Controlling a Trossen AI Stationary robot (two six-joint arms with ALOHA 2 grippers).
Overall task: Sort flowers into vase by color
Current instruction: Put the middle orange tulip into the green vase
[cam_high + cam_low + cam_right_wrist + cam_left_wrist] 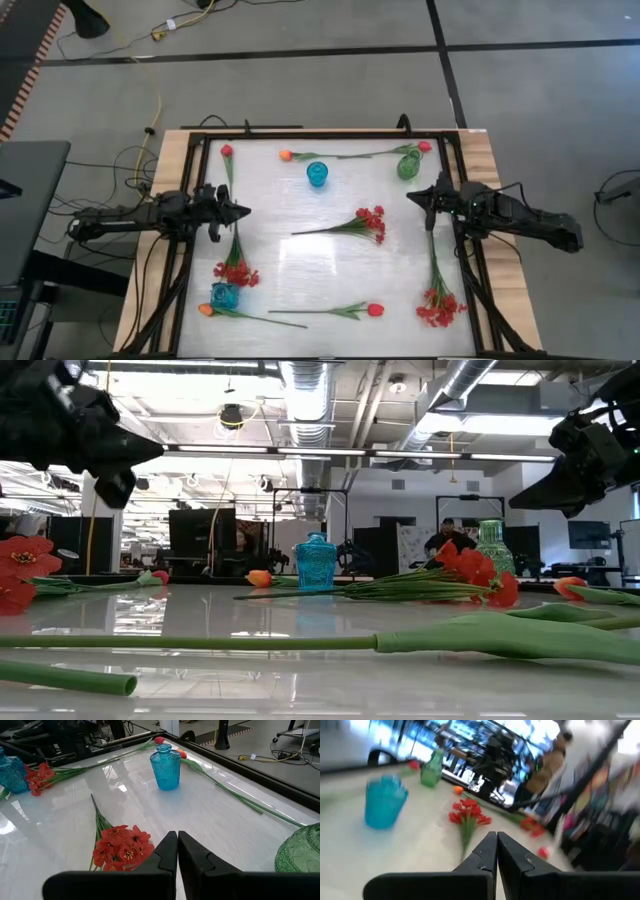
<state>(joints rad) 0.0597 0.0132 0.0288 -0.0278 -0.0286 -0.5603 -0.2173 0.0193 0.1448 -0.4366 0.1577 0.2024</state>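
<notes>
Flowers (366,224) lie scattered flat on the table (300,250), a red spray at centre frame and others along the edges; we judge them light, with thin bendy stems and soft heads. We would pinch mid-stem, not the blossoms. Left end effector (238,211) and right end effector (412,197) hover empty, fingers together.

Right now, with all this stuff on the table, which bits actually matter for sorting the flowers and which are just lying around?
Part of the job:
- red sprays
- tulips
- blue vases
- green vase

Just lying about:
- cables on the floor
- monitors in the room behind
</notes>
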